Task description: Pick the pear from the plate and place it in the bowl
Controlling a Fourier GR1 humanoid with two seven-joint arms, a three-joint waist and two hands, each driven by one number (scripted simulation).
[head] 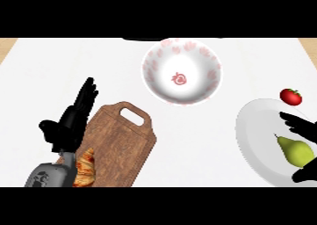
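Note:
A green pear (295, 150) lies on the white plate (251, 136) at the right edge of the head view. My right hand (310, 129) is at the pear, fingers above it and thumb (310, 174) below it, still open round the fruit. The white bowl (182, 72) with a red pattern stands at the back centre, well left of the plate. My left hand (70, 121) stands open at the left, fingers straight and pointing away, holding nothing.
A wooden cutting board (118, 145) with a handle lies left of centre, with a croissant (86, 168) on its near end beside my left forearm. A small tomato (291, 96) sits just beyond the plate.

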